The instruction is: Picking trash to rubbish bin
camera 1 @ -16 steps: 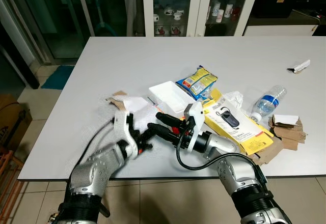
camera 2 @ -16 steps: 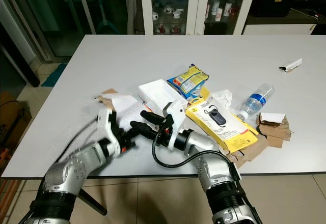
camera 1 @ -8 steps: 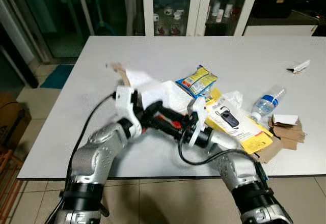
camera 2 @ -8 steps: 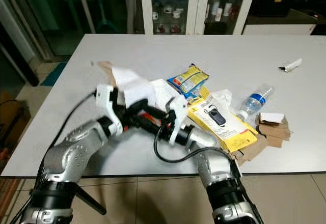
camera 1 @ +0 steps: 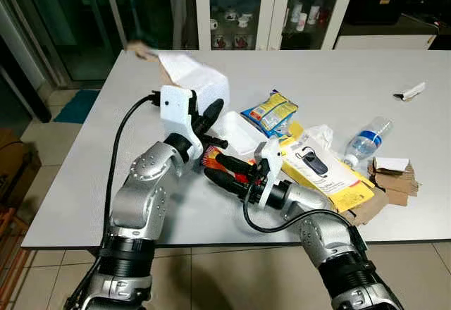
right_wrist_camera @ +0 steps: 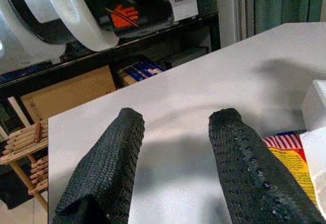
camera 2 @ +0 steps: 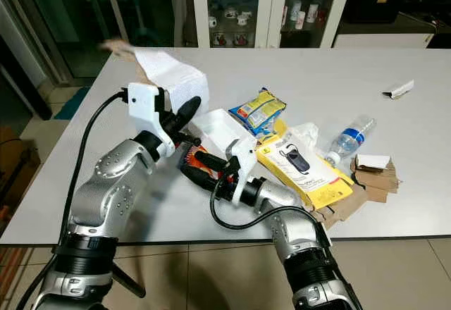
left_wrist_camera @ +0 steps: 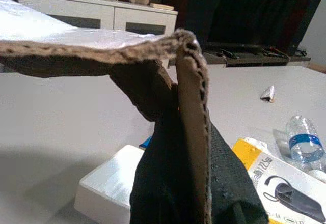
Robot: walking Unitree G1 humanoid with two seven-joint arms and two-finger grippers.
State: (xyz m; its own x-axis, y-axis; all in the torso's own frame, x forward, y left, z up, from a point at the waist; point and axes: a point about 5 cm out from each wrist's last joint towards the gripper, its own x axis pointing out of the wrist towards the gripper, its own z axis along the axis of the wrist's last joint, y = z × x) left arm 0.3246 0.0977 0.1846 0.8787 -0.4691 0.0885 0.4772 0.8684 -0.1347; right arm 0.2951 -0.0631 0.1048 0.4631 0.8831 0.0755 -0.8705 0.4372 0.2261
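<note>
My left gripper [camera 1: 211,116] is raised above the white table [camera 1: 317,70] and shut on a torn piece of brown cardboard with white paper stuck to it [camera 1: 184,70]. In the left wrist view the cardboard [left_wrist_camera: 193,112] is pinched edge-on against a black finger. My right gripper [camera 1: 220,170] hovers low over the table near its front edge, open and holding nothing; its fingers [right_wrist_camera: 239,163] stand well apart. A red-orange wrapper [camera 1: 209,156] lies just behind it.
More trash lies to the right: a white foam tray [camera 1: 238,130], a yellow-blue snack packet [camera 1: 271,110], a yellow headset package [camera 1: 328,170], a plastic bottle [camera 1: 368,141], cardboard scraps [camera 1: 394,182] and a small wrapper [camera 1: 413,91]. A glass cabinet stands behind the table.
My left arm has lifted the cardboard and white paper off the table and swung it up and back to the left. The right gripper has stayed low and open.
</note>
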